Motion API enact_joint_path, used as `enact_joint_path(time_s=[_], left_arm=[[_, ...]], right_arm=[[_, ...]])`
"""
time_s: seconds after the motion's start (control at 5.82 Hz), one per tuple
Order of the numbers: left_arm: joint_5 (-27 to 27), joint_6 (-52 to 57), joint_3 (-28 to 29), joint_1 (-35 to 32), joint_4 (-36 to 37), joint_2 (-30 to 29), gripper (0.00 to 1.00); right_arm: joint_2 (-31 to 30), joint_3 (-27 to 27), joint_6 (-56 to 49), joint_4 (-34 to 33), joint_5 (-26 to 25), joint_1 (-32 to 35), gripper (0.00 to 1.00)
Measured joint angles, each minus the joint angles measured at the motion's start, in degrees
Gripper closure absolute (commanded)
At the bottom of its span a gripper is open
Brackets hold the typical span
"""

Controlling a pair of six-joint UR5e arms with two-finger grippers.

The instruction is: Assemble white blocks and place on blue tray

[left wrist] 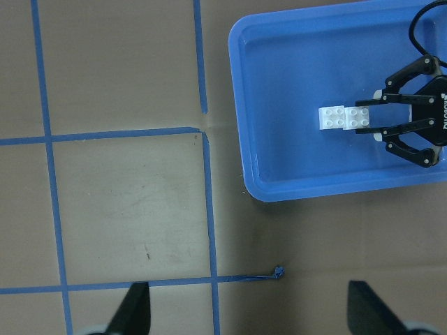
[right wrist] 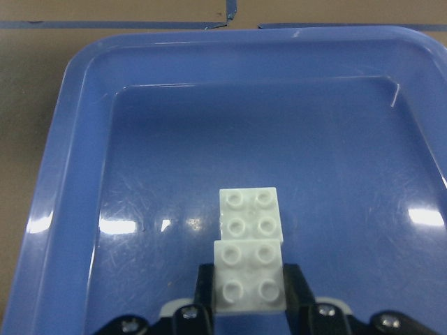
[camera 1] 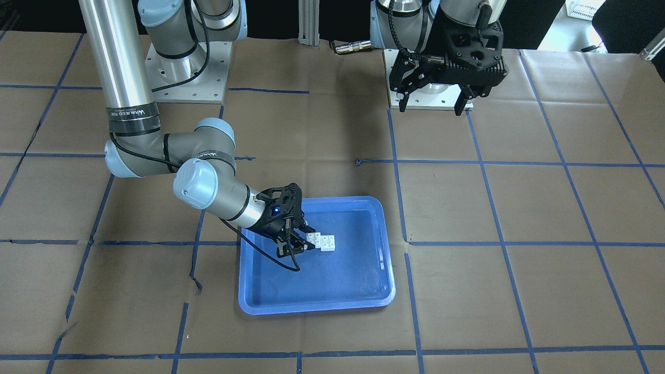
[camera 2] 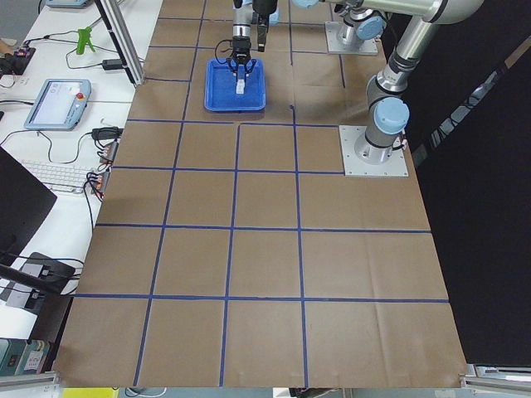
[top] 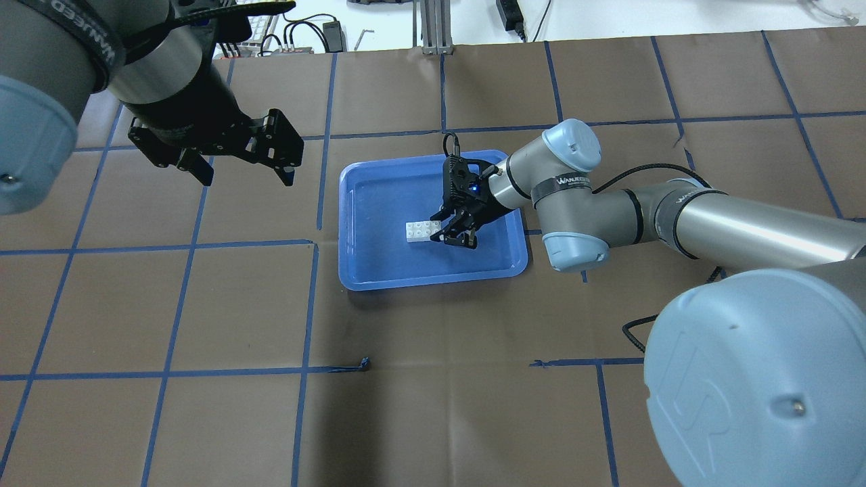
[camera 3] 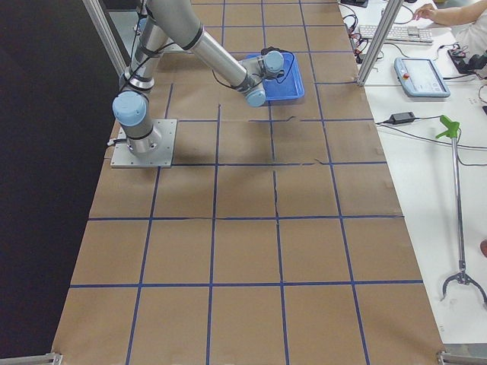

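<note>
Item: two small white square four-stud plastic bricks, the white blocks (right wrist: 249, 255). They lie studs-up, end to end and touching, near the middle of the large blue rimmed plastic tray (camera 1: 322, 291).

Right gripper (top: 446, 231): jaws pinching the nearer brick's sides.

Left gripper (top: 247, 177): jaws spread, empty, well apart from the tray, above the brown paper-covered table (top: 203, 304).

Handling note: whether the bricks are truly joined cannot be told. It is probably best to part the jaws gently and lift straight up, so that neither brick drags.

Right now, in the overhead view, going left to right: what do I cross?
left gripper → left rim of the blue tray → white blocks → right gripper, with its fingers around the blocks' right end. The tray's right rim is left out because the right arm overlaps it.
</note>
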Motion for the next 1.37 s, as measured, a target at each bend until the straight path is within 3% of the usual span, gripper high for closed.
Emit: enact_joint_path(time_s=[1.03,1.37], left_arm=[[0.0,-0.1,-0.1,0.0,0.0,0.1,0.01],[0.0,-0.1,-0.1,0.0,0.0,0.1,0.01]], right_arm=[[1.1,-0.5,0.6,-0.6,-0.1,-0.1,0.75],[1.4,-0.6,1.2,-0.9,0.0,-0.1,0.67]])
